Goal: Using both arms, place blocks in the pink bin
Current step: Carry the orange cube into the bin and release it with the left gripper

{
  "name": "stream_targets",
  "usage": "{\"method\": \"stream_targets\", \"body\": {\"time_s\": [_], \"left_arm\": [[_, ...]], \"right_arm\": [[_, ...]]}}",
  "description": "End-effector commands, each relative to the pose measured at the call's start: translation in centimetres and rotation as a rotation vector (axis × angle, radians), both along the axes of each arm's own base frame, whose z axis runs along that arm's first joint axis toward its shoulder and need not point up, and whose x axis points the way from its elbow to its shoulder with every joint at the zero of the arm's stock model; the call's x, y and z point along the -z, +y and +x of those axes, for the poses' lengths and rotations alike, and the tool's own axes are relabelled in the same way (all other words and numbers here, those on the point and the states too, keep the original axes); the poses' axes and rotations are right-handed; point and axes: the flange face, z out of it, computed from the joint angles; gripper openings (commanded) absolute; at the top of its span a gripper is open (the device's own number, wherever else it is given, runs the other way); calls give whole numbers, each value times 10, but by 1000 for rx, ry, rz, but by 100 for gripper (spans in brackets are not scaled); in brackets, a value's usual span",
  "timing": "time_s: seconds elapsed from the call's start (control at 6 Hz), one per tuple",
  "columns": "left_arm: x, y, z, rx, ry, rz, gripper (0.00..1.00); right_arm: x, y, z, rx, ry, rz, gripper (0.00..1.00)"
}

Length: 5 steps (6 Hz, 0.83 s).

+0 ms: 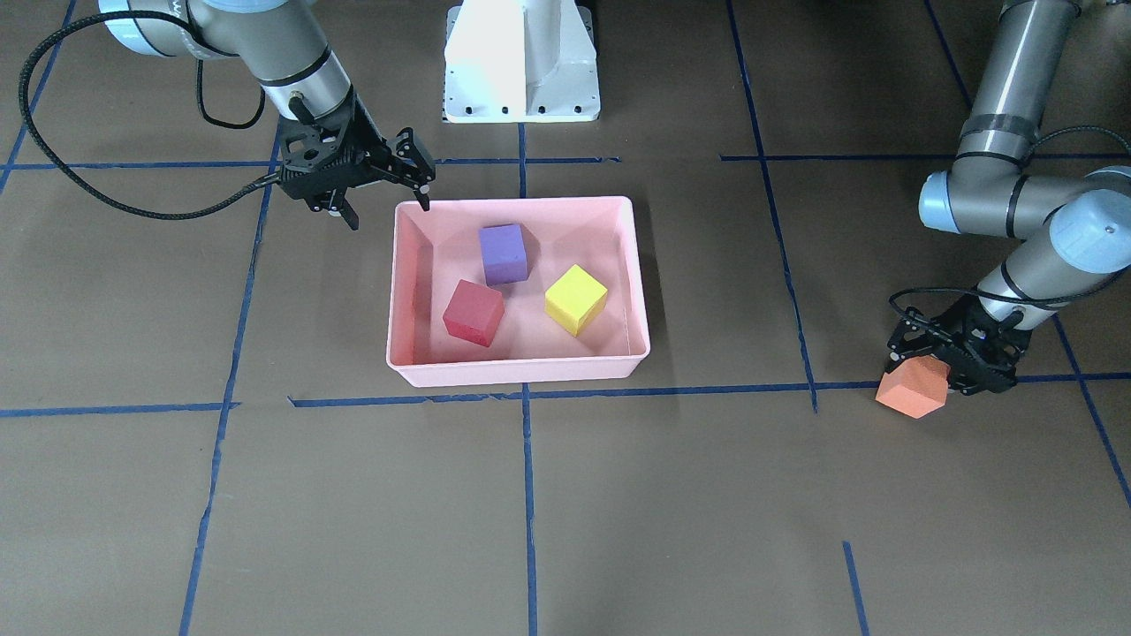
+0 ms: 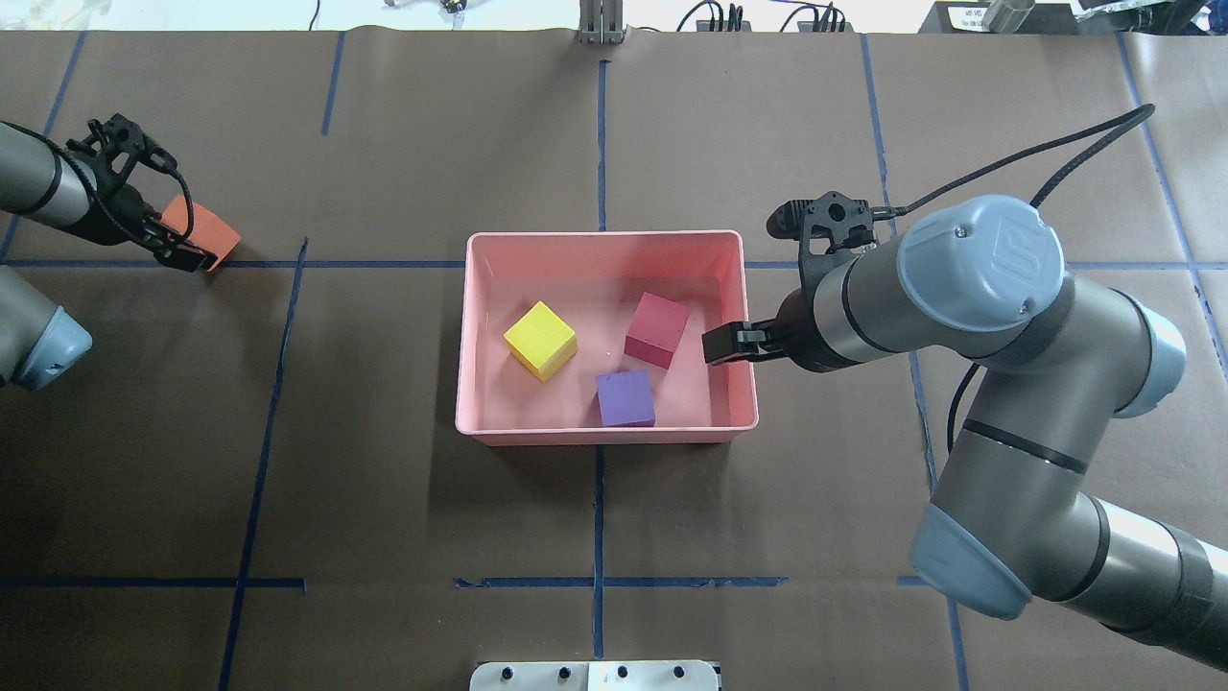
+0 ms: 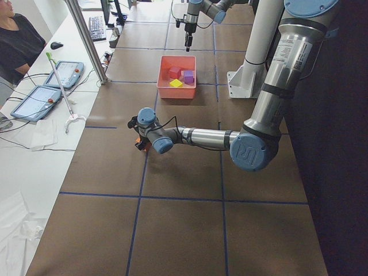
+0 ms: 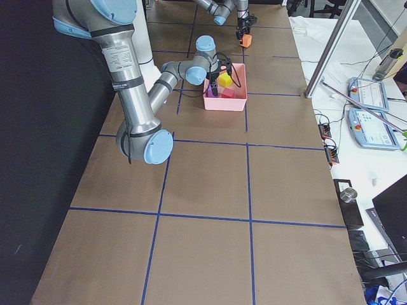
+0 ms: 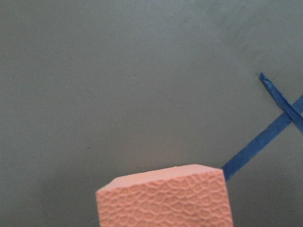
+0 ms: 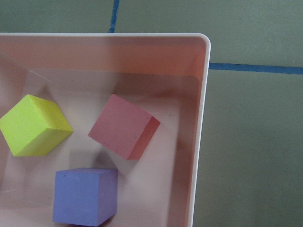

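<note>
The pink bin (image 1: 521,372) sits mid-table and holds the purple block (image 1: 503,253), the red block (image 1: 473,313) and the yellow block (image 1: 575,299). All three also show in the right wrist view: purple (image 6: 85,196), red (image 6: 120,131), yellow (image 6: 34,125). My right gripper (image 1: 390,215) is open and empty, hovering at the bin's corner nearest the purple block. My left gripper (image 1: 928,375) is shut on the orange block (image 1: 913,390), tilted, far from the bin near a blue tape line. That block fills the bottom of the left wrist view (image 5: 165,201).
The white pedestal (image 1: 521,62) stands just behind the bin. Blue tape lines (image 1: 526,495) cross the brown table. A person (image 3: 17,34), tablets (image 3: 63,72) and a metal pole (image 3: 86,40) are beside the table's far side.
</note>
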Motion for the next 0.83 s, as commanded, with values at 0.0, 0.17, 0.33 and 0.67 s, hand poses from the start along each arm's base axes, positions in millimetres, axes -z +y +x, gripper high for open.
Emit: {"method": "stream_targets", "body": {"time_s": [0.0, 0.17, 0.33, 0.67], "left_arm": [[115, -10, 9, 140, 184, -77, 16], [185, 8, 54, 173, 317, -216, 18], [231, 54, 97, 132, 403, -319, 20], [307, 123, 143, 40, 517, -426, 21]], "right_arm": [[0, 1, 7, -4, -4, 1, 100], [-2, 6, 13, -2, -6, 3, 100], [-6, 9, 21, -3, -5, 2, 100], [-9, 8, 23, -9, 1, -1, 100]]}}
